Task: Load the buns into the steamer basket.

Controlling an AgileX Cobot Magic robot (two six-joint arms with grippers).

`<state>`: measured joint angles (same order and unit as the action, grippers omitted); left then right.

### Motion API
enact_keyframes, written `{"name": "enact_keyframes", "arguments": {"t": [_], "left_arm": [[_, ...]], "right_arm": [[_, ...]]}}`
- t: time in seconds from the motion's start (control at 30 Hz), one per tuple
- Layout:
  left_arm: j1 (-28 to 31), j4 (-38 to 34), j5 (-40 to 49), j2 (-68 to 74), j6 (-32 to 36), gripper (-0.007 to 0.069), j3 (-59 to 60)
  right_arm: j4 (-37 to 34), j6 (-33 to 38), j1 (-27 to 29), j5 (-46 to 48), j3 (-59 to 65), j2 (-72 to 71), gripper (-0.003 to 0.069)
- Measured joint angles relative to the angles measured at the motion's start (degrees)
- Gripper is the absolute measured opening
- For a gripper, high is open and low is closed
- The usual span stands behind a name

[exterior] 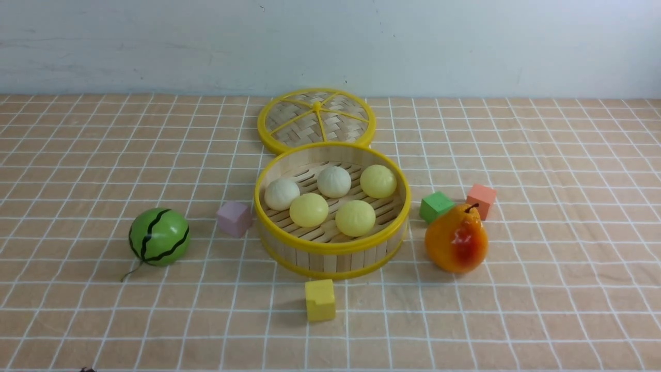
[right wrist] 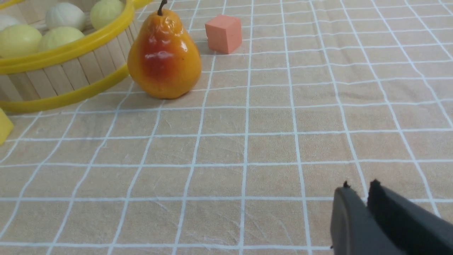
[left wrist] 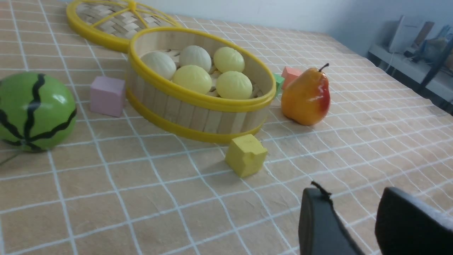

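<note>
The steamer basket stands at the middle of the checked cloth, its yellow rim also showing in the left wrist view and the right wrist view. Several buns lie on its slatted floor: three pale yellow buns and two off-white buns. My left gripper hovers open over bare cloth near the yellow cube, holding nothing. My right gripper hangs over bare cloth beyond the pear, its jaws all but together and empty. Neither arm shows in the front view.
The flat woven lid lies behind the basket. A watermelon ball and a lilac cube sit to its left, a yellow cube in front. A pear, green cube and salmon cube are on the right.
</note>
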<state>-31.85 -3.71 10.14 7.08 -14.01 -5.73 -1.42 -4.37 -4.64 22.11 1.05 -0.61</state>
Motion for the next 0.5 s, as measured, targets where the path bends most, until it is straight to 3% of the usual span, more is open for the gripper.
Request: {"name": "enact_keyframes", "arguments": {"t": [0.1,0.2,0.27,0.33,0.4,0.5], "left_arm": [[7.5,0.0,-0.6,-0.2,0.0,0.0197,0.0],[14.4,-0.8,-0.6,-1.2,0.0,0.0123,0.1],[21.5,-1.7,-0.6,-3.8,0.4,0.0022,1.3],[26.7,-2.1,-0.4,-6.6,1.2,-0.0013,3.5],[29.2,-2.6,0.5,-7.4,1.5,-0.0013,5.7],[30.9,-3.4,8.9,-7.7,1.8,-0.0013,7.2]], "right_arm": [[0.0,0.0,0.0,0.0,0.0,0.0,0.0085],[0.0,0.0,0.0,0.0,0.0,0.0,0.0086],[0.0,0.0,0.0,0.0,0.0,0.0,0.0086],[0.0,0.0,0.0,0.0,0.0,0.0,0.0088],[0.0,0.0,0.0,0.0,0.0,0.0,0.009],[0.0,-0.1,0.0,0.0,0.0,0.0,0.0095]]}}
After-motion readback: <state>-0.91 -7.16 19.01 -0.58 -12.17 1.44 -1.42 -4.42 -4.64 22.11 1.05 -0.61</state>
